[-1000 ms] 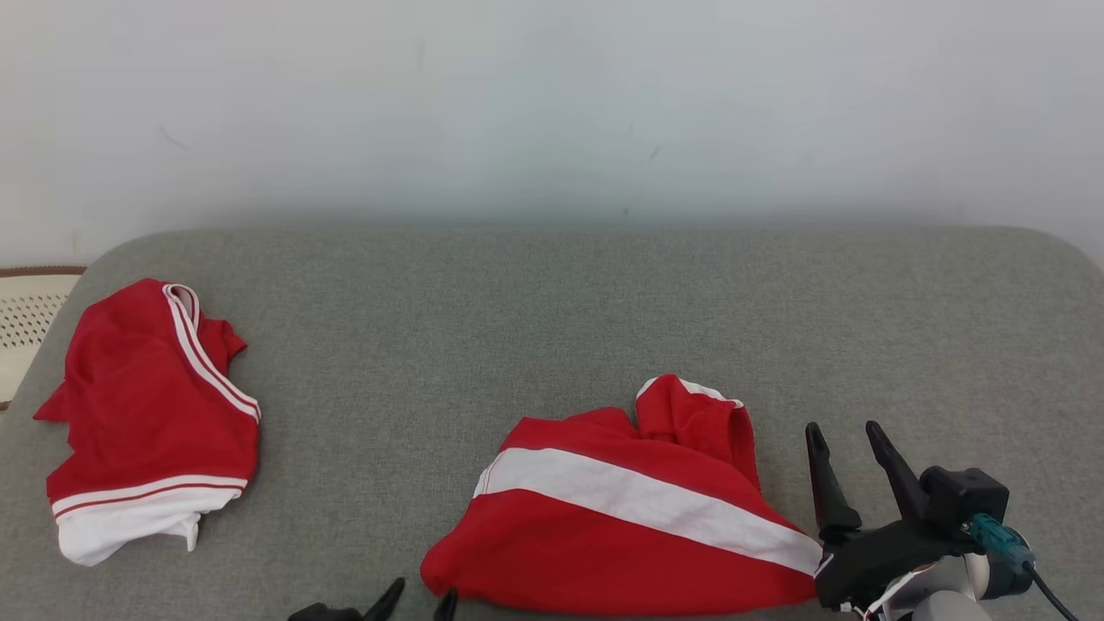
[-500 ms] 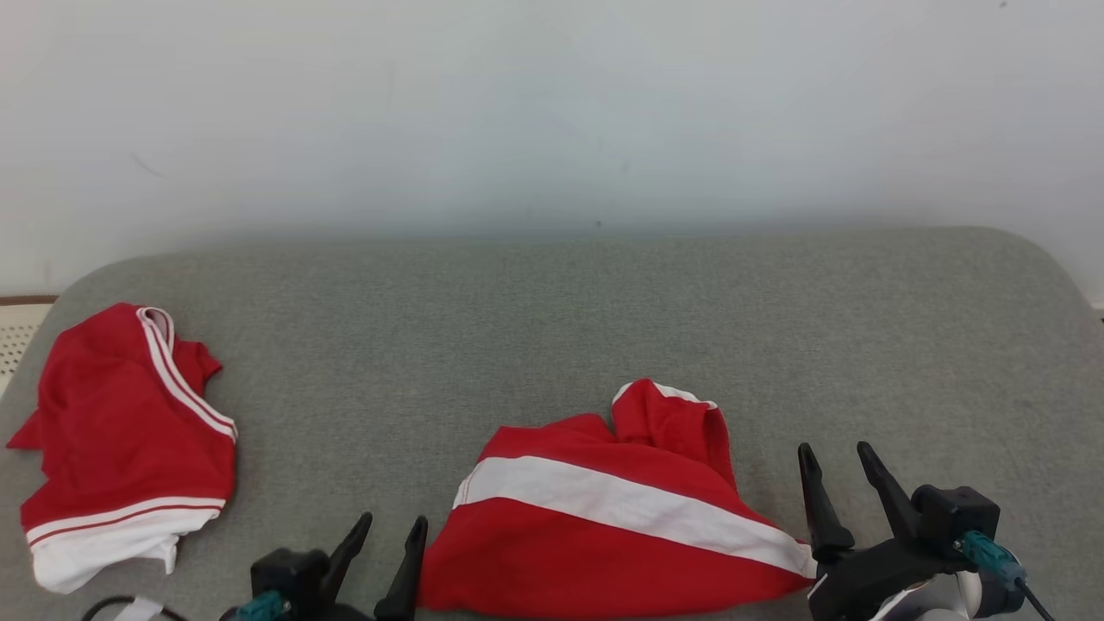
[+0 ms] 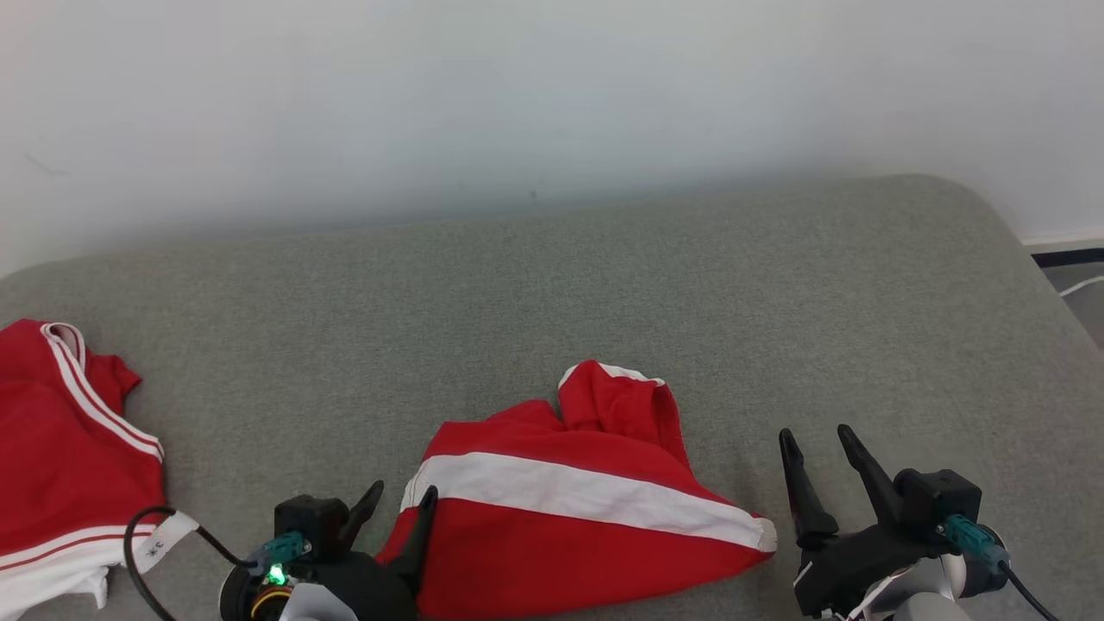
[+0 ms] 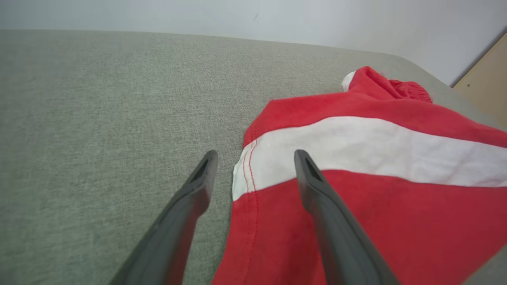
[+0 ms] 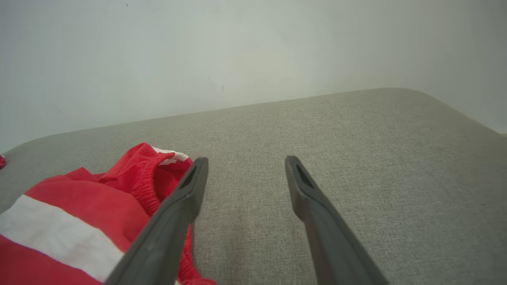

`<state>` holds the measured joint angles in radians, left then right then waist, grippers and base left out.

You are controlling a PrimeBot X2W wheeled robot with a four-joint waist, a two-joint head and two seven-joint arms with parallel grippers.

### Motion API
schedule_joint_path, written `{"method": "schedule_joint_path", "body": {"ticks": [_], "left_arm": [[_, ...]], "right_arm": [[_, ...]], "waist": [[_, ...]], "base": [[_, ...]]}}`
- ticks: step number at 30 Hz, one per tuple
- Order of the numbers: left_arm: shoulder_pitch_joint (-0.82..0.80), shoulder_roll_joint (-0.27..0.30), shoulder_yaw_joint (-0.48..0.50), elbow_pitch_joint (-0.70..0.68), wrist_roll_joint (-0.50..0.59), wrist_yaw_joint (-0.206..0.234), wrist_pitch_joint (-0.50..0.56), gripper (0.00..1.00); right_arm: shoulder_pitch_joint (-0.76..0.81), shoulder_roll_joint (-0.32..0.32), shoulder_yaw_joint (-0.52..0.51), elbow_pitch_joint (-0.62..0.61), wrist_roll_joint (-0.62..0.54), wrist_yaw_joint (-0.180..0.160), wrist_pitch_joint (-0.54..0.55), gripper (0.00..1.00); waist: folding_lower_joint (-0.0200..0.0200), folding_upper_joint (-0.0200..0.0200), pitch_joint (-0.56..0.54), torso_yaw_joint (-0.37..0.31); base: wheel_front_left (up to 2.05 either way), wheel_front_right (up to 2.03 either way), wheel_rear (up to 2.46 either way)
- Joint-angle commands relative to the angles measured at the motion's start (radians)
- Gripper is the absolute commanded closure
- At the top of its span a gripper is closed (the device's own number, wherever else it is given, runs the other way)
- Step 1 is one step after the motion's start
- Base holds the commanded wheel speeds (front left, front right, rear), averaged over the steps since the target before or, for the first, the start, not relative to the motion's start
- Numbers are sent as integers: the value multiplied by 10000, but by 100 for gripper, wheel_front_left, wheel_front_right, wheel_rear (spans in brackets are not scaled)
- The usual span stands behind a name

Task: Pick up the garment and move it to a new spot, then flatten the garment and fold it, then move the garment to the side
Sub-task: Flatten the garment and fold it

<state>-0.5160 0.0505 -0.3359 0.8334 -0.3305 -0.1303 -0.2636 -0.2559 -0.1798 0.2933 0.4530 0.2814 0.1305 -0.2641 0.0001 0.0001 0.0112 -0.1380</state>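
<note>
A crumpled red garment [image 3: 569, 517] with a broad white stripe lies on the grey cushion [image 3: 552, 293], near its front edge. My left gripper [image 3: 403, 489] is open at the garment's left hem. In the left wrist view the left gripper [image 4: 256, 152] has one finger over bare cushion and the other over the garment [image 4: 356, 142], gripping nothing. My right gripper [image 3: 814, 431] stands open just right of the garment's right corner. In the right wrist view the right gripper [image 5: 246, 159] points over bare cushion, with the garment [image 5: 79, 206] and its elastic waistband beside the left finger.
A second red and white garment [image 3: 60, 448] lies at the cushion's far left. A pale wall [image 3: 552, 103] runs behind the cushion. The cushion's right edge drops to floor [image 3: 1078, 285]. Bare cushion stretches behind and to the right of the central garment.
The head camera has turned, shifting the whole scene left. My left gripper has risen into fuller view beside the garment's left hem, fingers apart. The right gripper keeps its place by the garment.
</note>
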Motion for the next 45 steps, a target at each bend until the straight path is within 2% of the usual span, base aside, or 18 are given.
{"method": "schedule_joint_path", "body": {"ticks": [1,11,19,25,32,33,34,35,36,39,45], "left_arm": [[-32,7,-86,129,-99,22,-15,0],[-254,8,-983,827,-494,505,-15,0],[-598,7,-640,855,-671,961,-15,0],[-724,6,-465,1414,-828,1069,-12,0],[-782,3,-850,1671,-1203,957,-3,0],[-811,3,-907,1681,-1281,941,-1,11],[-824,-3,-974,1683,-1371,904,-1,49],[-832,-9,-1049,1668,-1464,856,-1,68],[-844,-11,-1113,1634,-1527,870,-1,100],[-794,-3,-1148,1333,-1675,805,-4,100],[-402,9,-489,135,-1464,1060,-10,100]], "right_arm": [[-3,-35,38,24,35,4,-3,0],[-141,-29,130,-42,-27,4,-3,0],[-286,-34,218,-49,63,4,-3,0],[-362,-30,233,-64,93,4,-3,0],[-394,13,255,-72,82,4,-3,0],[-422,19,268,-65,85,4,-3,0],[-449,23,272,-60,90,4,-3,0],[-468,26,269,-54,91,4,-3,0],[-477,33,262,-48,94,4,-3,0],[-441,40,196,-23,90,4,-3,0],[-192,51,-35,22,86,4,-3,0]], "waist": [[-1,-1,145,-182],[-1,-1,325,-406],[-1,-1,537,-568],[-1,-1,637,-662],[-1,-1,753,-734],[-1,-1,759,-748],[-1,-1,762,-759],[-1,-1,763,-765],[-1,-1,757,-766],[-1,-1,705,-724],[-1,-1,550,-417]], "base": [[0,0,0],[0,0,0],[0,0,0],[0,0,0],[0,0,0],[0,0,0],[0,0,0],[0,0,0],[0,0,0],[0,0,0],[0,0,0]]}}
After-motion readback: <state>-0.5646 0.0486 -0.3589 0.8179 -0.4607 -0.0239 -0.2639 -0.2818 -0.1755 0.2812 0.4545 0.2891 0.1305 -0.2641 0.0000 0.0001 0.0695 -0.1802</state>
